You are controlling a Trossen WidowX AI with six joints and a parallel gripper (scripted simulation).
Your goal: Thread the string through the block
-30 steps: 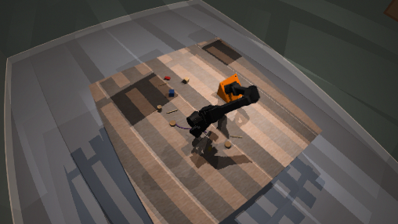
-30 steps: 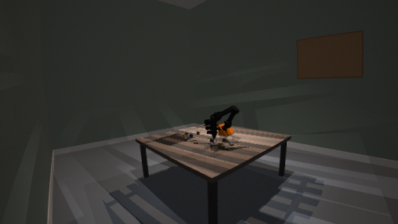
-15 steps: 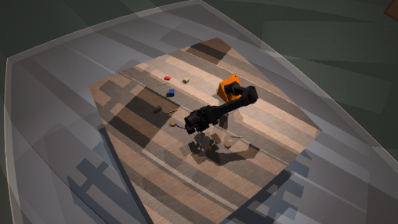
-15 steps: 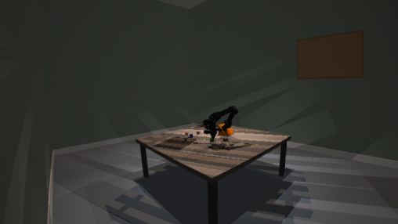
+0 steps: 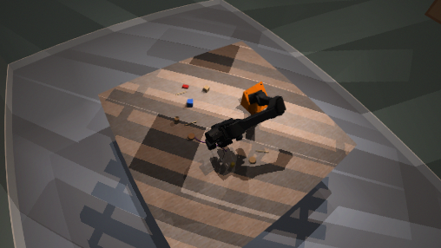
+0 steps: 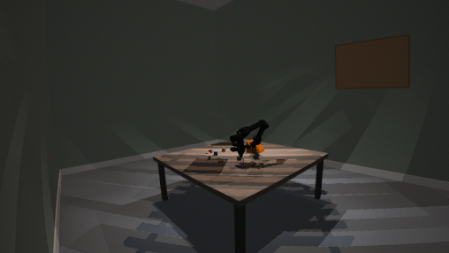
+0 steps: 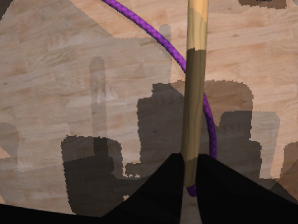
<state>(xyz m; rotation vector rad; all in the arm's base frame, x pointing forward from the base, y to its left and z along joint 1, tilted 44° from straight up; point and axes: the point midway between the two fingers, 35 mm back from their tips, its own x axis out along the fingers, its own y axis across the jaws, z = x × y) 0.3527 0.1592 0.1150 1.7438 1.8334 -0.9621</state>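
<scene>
While hand [image 5: 211, 146] [image 6: 240, 157] [image 7: 188, 164] grips stick [image 7: 196, 95] nr string end, stick pokes out betw. fingertips, purple string [image 7: 162, 41] alongside

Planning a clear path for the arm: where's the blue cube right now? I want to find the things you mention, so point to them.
In the top view, the blue cube [image 5: 190, 103] [image 6: 216, 153] sits left of the orange base, just below the red piece [image 5: 185, 86].

Looking steeply down from high above the striped brown wooden table [image 5: 161, 173] [image 6: 239, 187]; from the side, farther back, facing the room's dark green walls [image 6: 133, 80], with the whole tabletop shared by both. At the wrist, peering closely past black fingertips at wood grain.
</scene>
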